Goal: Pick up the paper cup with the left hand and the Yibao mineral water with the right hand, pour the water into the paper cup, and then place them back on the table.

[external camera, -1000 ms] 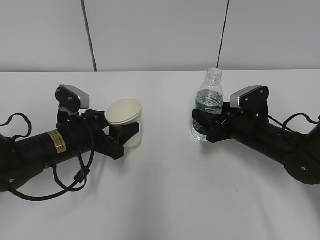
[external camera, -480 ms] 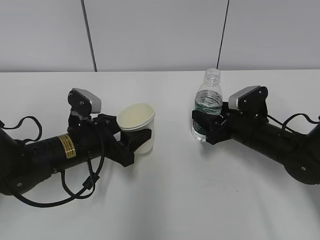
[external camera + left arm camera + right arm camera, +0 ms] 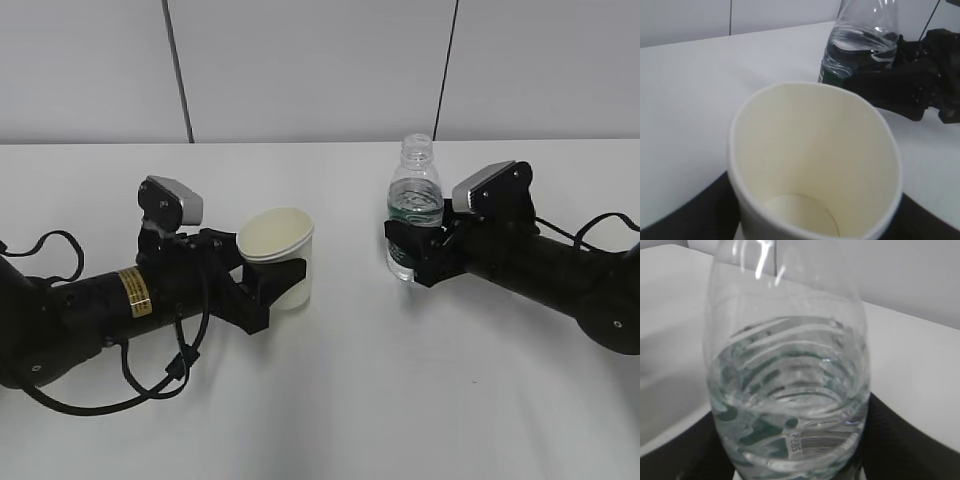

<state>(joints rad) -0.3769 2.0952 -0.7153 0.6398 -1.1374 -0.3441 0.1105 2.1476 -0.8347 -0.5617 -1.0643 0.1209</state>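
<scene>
The cream paper cup (image 3: 281,255) stands upright at centre left, held in my left gripper (image 3: 268,284), whose black fingers clasp its wall just below the rim. In the left wrist view the cup (image 3: 815,160) is empty inside. The clear Yibao mineral water bottle (image 3: 414,208), uncapped and about half full, is upright in my right gripper (image 3: 410,252), which is shut around its green label band. It fills the right wrist view (image 3: 787,380). The bottle is right of the cup with a gap between them. Whether either touches the white table (image 3: 350,400) is unclear.
The bottle and right arm show behind the cup in the left wrist view (image 3: 860,45). Black cables (image 3: 600,225) loop beside the left arm (image 3: 150,370) and behind the right arm. A grey wall with dark vertical seams stands behind the table's far edge.
The left arm has carried the cup to the right, toward the bottle, and it is about as upright as before. The right gripper with the bottle has shifted slightly.
</scene>
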